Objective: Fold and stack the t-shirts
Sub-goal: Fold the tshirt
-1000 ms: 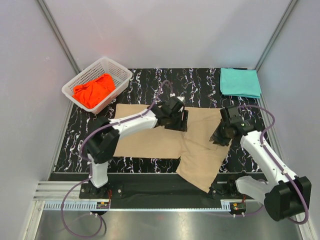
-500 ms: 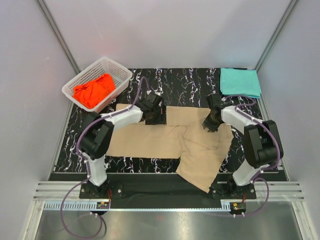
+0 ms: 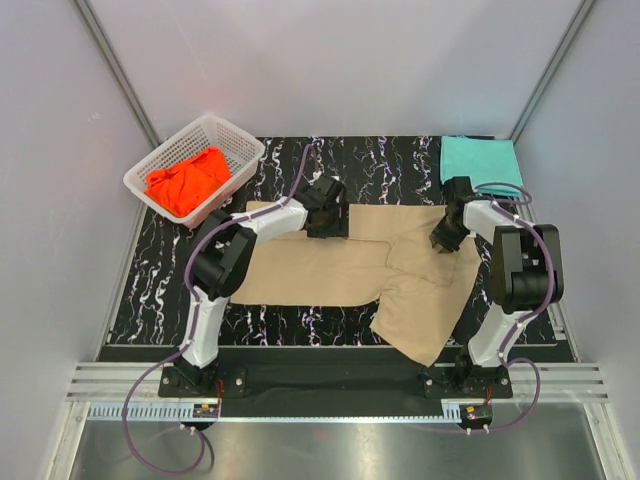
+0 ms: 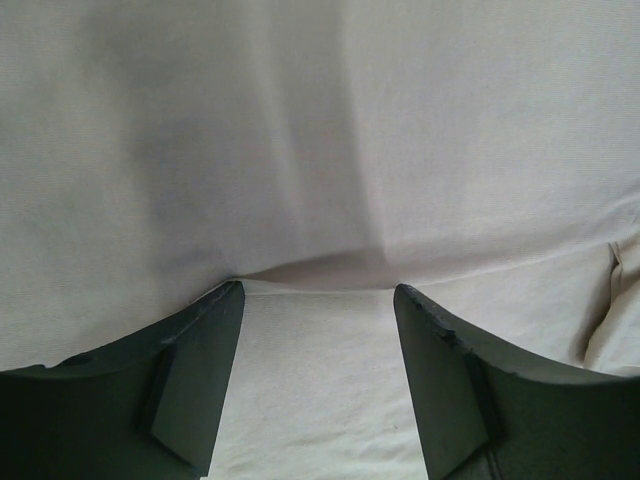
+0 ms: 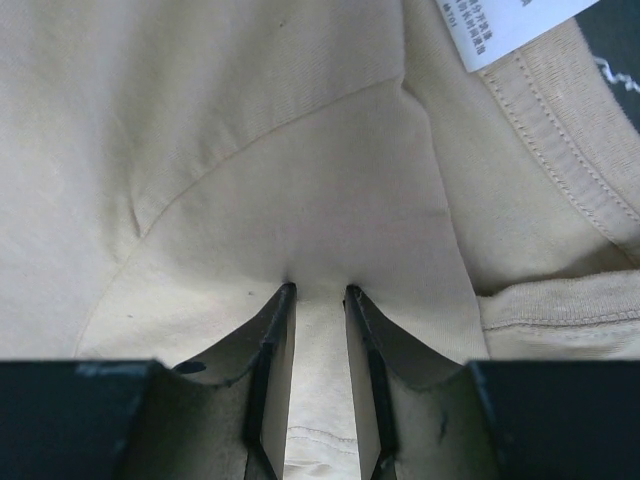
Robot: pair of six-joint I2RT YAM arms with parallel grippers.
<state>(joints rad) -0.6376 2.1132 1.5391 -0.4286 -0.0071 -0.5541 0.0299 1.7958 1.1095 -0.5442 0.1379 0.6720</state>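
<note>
The tan t-shirt [image 3: 330,265] lies spread across the dark marbled table, one part hanging toward the front edge. At its far edge my left gripper [image 3: 328,222] is pressed down, and in the left wrist view the gripper [image 4: 318,290] stands open with tan cloth [image 4: 320,150] lying between the wide-apart fingers. My right gripper [image 3: 443,238] sits at the shirt's far right, near the collar. It [image 5: 318,290] is part open, with tan cloth [image 5: 250,150] between its fingers. The teal t-shirt [image 3: 480,163] lies folded at the back right. The orange-red t-shirt [image 3: 188,180] is bunched in the basket.
A white lattice basket [image 3: 243,168] stands at the back left corner. The shirt's collar [image 5: 570,130] and white label [image 5: 500,25] show beside the right fingers. White walls close in the table on three sides.
Both grippers have moved toward the back of the table, and the tan shirt's far edge went with them. The cloth now lies flatter and wider.
</note>
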